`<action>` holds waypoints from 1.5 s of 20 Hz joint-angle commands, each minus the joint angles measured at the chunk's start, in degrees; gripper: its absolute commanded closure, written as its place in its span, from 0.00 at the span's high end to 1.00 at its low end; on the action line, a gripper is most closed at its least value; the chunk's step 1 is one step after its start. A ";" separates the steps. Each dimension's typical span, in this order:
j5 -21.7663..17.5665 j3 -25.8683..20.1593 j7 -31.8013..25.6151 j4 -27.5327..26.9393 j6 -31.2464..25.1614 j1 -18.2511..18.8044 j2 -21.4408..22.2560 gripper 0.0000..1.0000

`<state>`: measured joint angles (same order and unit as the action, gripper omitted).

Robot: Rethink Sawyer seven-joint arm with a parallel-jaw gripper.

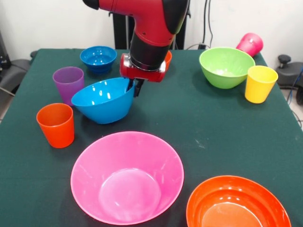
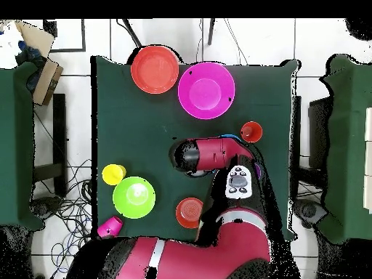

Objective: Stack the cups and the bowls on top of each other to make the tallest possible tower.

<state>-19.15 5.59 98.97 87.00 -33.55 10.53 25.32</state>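
Note:
My gripper point(image 1: 135, 86) is shut on the right rim of the medium blue bowl point(image 1: 103, 100), which tilts with that rim raised. Left of it stand the purple cup point(image 1: 68, 82) and the orange cup point(image 1: 56, 125). The small blue bowl point(image 1: 98, 57) sits at the back left. The small orange bowl point(image 1: 167, 59) peeks out behind the arm. The very large pink bowl point(image 1: 127, 177) and the large orange bowl point(image 1: 236, 204) are nearest the camera. The lime green bowl point(image 1: 226, 66), the yellow cup point(image 1: 259, 83) and the magenta cup point(image 1: 250, 44), lying on its side, are at the right.
In the overhead view the arm point(image 2: 211, 154) hides the gripper and the blue bowls. The pink bowl point(image 2: 206, 90), large orange bowl point(image 2: 154, 69), orange cup point(image 2: 251, 131), green bowl point(image 2: 134, 197), yellow cup point(image 2: 113, 174) and small orange bowl point(image 2: 189, 212) show.

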 commanded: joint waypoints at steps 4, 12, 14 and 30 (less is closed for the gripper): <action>0.88 -6.89 -3.11 -2.90 -9.82 -0.18 2.80 0.00; 0.65 -7.66 -3.67 -4.24 -13.19 0.13 3.44 0.00; 0.45 -7.82 -3.62 -4.45 -13.35 0.23 3.34 0.00; -0.32 -8.21 -3.35 -5.46 -13.62 0.22 2.54 0.00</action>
<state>-19.16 4.00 98.97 86.04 -42.80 10.53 28.98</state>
